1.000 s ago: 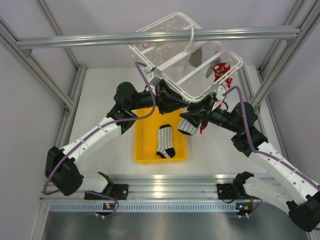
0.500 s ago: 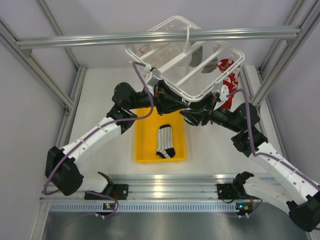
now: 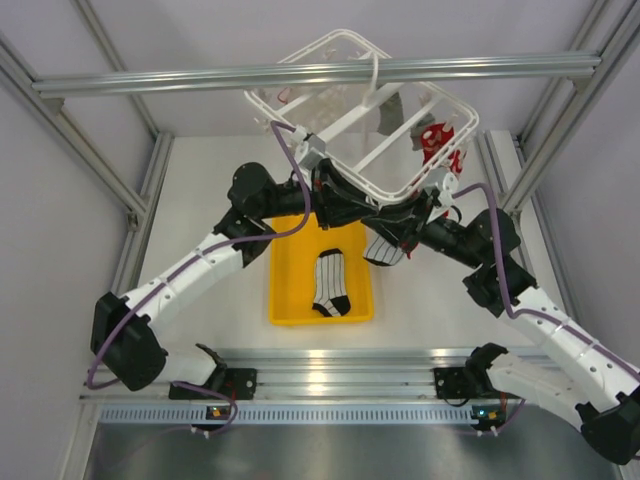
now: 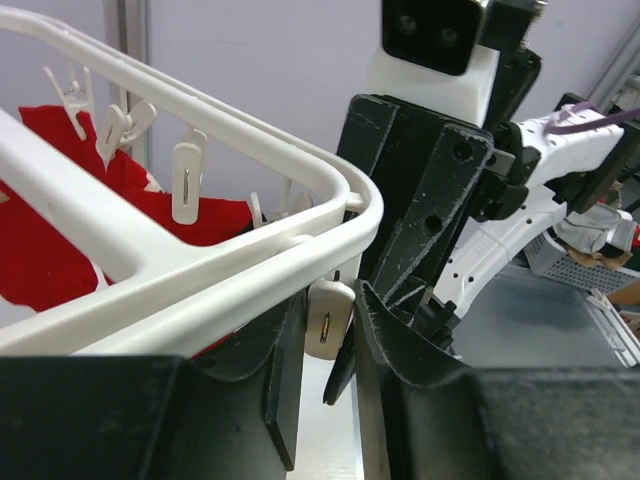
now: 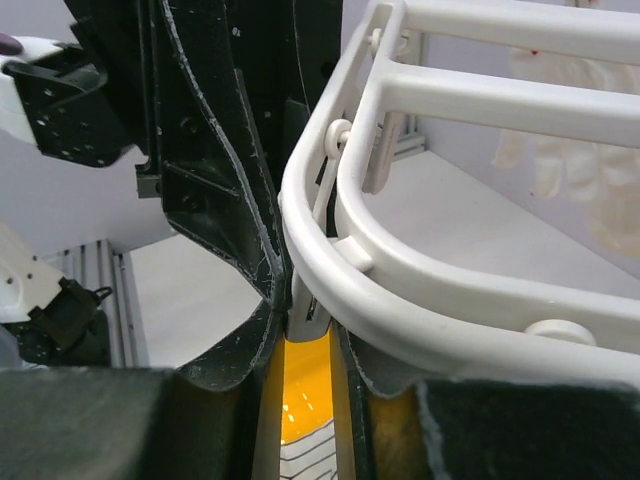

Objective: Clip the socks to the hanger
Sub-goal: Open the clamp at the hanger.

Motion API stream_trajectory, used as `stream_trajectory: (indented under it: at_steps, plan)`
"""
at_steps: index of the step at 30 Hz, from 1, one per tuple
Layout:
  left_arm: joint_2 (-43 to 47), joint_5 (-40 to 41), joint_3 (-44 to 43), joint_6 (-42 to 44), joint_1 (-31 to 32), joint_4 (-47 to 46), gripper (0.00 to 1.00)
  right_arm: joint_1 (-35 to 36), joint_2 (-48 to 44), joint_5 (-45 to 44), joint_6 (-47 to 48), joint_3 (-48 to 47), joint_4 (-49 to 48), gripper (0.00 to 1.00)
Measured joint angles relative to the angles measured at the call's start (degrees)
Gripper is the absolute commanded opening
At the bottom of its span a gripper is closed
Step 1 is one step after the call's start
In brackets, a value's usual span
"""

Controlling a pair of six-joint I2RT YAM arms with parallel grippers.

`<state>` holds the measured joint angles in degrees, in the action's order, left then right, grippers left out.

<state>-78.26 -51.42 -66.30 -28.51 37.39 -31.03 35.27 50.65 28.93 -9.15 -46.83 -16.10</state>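
The white hanger (image 3: 350, 115) hangs tilted from the grey beam. A red sock (image 3: 437, 140) is clipped at its right side and also shows in the left wrist view (image 4: 60, 230). My left gripper (image 3: 352, 205) and right gripper (image 3: 398, 222) meet under the near rim. The left gripper (image 4: 326, 335) is slightly open around a small white clip (image 4: 328, 315) below the rim (image 4: 250, 250). The right gripper (image 5: 305, 325) stands narrow, its fingers against both sides of a clip (image 5: 310, 312). A striped sock (image 3: 382, 250) hangs just under the right gripper; what holds it is hidden.
A yellow tray (image 3: 285, 300) lies on the table below the grippers with another striped sock (image 3: 333, 283) in it. The grey beam (image 3: 200, 78) crosses above the hanger. Pale socks (image 3: 390, 115) hang inside the frame. Upright posts stand at both sides.
The right jaws have narrowed onto the clip. The hanger has swung slightly. The striped sock, hidden half a second ago, shows again under the right gripper. The left gripper has opened slightly.
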Motion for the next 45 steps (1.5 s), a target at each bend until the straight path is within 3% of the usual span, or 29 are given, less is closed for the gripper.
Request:
stream_trajectory:
  at_steps: [4, 5, 6, 19, 32, 45]
  plan:
    - [1.46, 3.69, -0.07, 1.03, 0.35, 5.77, 0.41, 1.9, -1.51, -5.01, 3.32, 1.86, 0.24, 0.0]
    - [2.05, 4.72, 0.13, 1.44, 0.39, 7.17, 0.5, 2.36, -1.79, -6.03, 4.15, 2.27, 0.22, 0.0]
    - [2.64, 5.84, 0.35, 2.08, 0.39, 8.61, 0.52, 3.02, -2.08, -7.56, 5.42, 2.84, 0.11, 0.0]
    - [9.35, 19.56, 2.38, 9.77, 1.7, 19.54, 0.7, 9.75, -0.79, -20.9, 17.57, 4.09, -1.07, 0.0]
    - [9.09, 26.1, 2.12, 12.44, 4.92, 23.74, 0.7, 14.14, 1.68, -29.75, 25.7, 4.09, -1.33, 0.0]
    - [7.13, 34.58, -1.92, 12.15, 8.52, 26.45, 0.57, 16.33, 2.43, -35.39, 29.64, 4.09, -1.46, 0.0]
